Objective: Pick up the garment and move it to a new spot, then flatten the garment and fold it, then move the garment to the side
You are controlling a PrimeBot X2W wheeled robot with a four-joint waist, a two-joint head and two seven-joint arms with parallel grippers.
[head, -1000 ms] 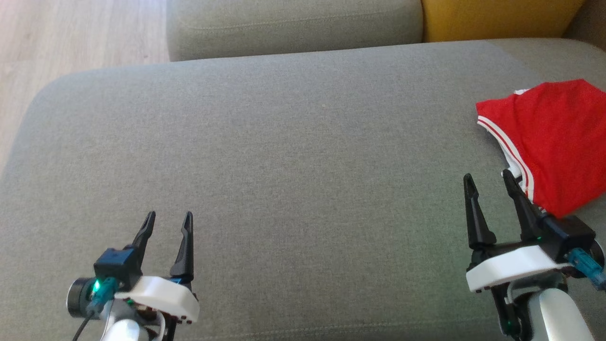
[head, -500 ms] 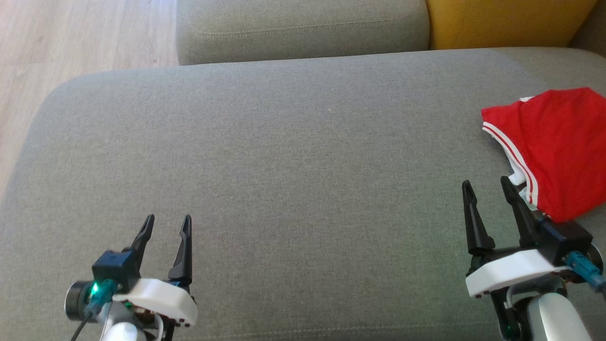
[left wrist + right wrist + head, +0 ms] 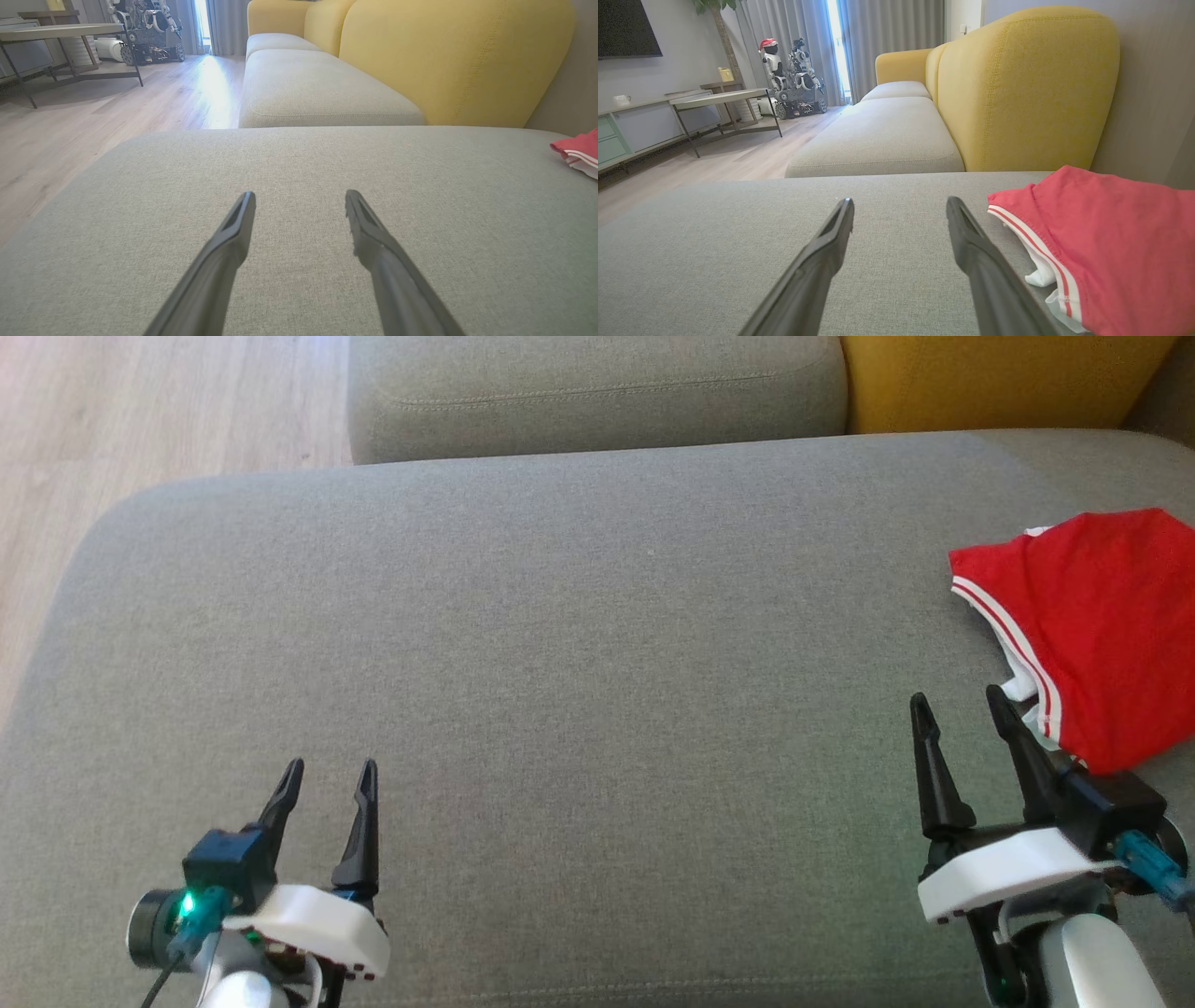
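garment (image 3: pixel 1097 625) unmoved on cushion (image 3: pixel 560 663)

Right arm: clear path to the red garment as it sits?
Probably yes. The right gripper is open and empty, just beside the red garment, whose striped edge lies by its outer finger. Nothing stands between them on the grey cushion.
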